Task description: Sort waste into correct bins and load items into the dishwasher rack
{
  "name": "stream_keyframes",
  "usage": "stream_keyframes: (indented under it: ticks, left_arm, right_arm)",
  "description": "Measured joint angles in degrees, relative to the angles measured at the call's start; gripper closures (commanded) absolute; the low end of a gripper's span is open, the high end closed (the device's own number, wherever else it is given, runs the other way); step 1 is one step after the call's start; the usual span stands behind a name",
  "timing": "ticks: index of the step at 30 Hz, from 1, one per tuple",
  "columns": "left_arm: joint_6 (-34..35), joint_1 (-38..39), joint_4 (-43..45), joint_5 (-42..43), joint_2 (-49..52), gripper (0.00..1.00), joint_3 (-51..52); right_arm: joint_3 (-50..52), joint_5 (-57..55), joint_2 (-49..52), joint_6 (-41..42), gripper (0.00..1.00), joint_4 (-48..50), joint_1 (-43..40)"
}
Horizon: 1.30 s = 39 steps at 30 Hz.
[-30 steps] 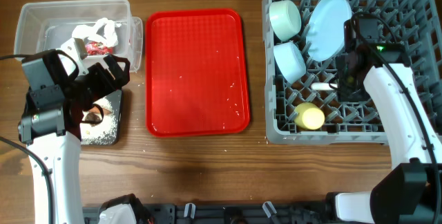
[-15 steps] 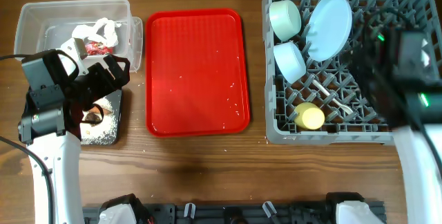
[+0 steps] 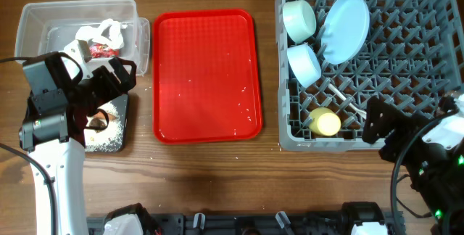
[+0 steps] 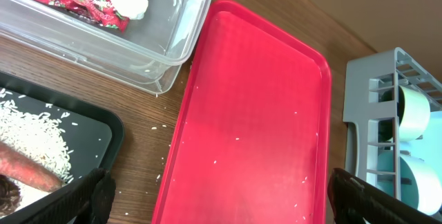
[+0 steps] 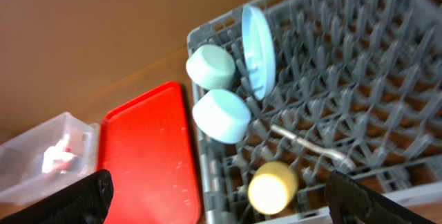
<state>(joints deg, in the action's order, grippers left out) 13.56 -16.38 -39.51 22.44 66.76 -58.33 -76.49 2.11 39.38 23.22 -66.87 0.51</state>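
Looking between the spread, empty fingers of my right gripper (image 5: 217, 196), I see the white plastic spoon (image 5: 311, 145) lying across the dishwasher rack (image 5: 387, 65) pegs just ahead of them. It looks light, thin and slick, so I'd pinch its handle. The fingers of my left gripper (image 4: 219, 189) are spread and empty too.

Grey lattice rack (image 3: 348, 145); pale blue plate (image 3: 346, 26); yellow cup (image 3: 326, 122); red tray (image 3: 206, 75); red wrapper (image 4: 86, 6).

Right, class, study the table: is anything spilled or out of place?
Yes. Stray rice crumbs dot the red tray and the wooden table beside the black tray, outside either bin.
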Motion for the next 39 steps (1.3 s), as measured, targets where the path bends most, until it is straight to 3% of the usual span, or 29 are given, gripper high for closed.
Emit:
stream_keyframes:
  ticks: [3, 6, 11, 13, 18, 25, 39]
  left_arm:
    - [0.0, 0.0, 0.0, 0.0, 0.0, 0.0, 0.0]
    - [0.0, 0.0, 0.0, 0.0, 0.0, 0.0, 0.0]
    - [0.0, 0.0, -0.02, 0.0, 0.0, 0.0, 0.0]
    - [0.0, 0.0, 0.02, 0.0, 0.0, 0.0, -0.02]
    - [0.0, 0.0, 0.02, 0.0, 0.04, 0.0, -0.04]
    - [0.0, 0.0, 0.0, 0.0, 0.04, 0.0, -0.04]
    - [0.0, 0.0, 0.0, 0.0, 0.04, 0.0, -0.04]
  right_arm:
    - [2.08, -0.83, -0.55, -5.9, 0.0, 2.75, 0.0]
    - [9.92, -0.81, -2.49, -11.41, 0.0, 13.42, -0.02]
    - [32.57, -0.07, -11.69, -16.52, 0.0, 36.65, -0.02]
    - [43.5, 1.36, -16.28, -17.22, 0.0, 50.99, -0.07]
    - [65.48, 5.62, -26.88, -17.53, 0.0, 64.17, -0.07]
    - [75.45, 6.93, -35.74, -17.53, 0.0, 67.73, -0.07]
    - [76.08, 6.93, -36.83, -17.53, 0.0, 67.58, -0.07]
